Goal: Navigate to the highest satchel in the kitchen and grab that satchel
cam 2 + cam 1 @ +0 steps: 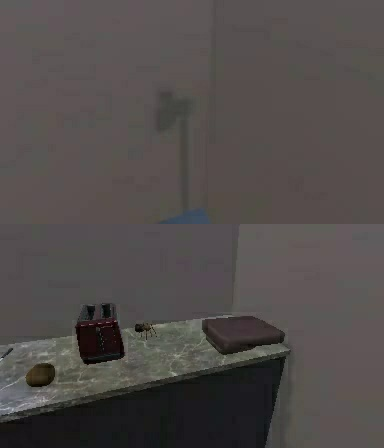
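Satchel [245, 332] on counter [170, 356], toaster [99, 332] near.

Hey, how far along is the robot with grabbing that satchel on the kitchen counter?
Looks done: navigation, since the flat dark maroon rectangular satchel lies close ahead on the grey-green marble countertop, right of the red two-slot toaster. In hand: apparently final positioning beside the countertop. Left: the whole grab, as the satchel rests flat on the stone.

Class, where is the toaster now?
In the forward view's left half, the toaster stands on the marbled counter, with a brown lump to its left and a flat maroon case farther right.
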You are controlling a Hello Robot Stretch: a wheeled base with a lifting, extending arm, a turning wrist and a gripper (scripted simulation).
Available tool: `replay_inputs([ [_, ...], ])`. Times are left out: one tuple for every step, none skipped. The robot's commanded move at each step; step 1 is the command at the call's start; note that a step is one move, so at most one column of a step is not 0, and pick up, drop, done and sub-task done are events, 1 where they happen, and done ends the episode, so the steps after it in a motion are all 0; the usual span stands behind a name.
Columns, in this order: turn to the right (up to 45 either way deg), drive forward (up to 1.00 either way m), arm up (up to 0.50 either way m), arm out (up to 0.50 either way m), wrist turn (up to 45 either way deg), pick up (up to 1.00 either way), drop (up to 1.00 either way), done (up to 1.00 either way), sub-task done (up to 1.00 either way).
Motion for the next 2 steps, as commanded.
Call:
replay_inputs([
  [3.0, 0.0, 0.0, 0.0, 0.0, 0.0, 0.0, 0.0, 0.0],
  [0.0, 0.45, 0.0, 0.0, 0.0, 0.0, 0.0, 0.0, 0.0],
])
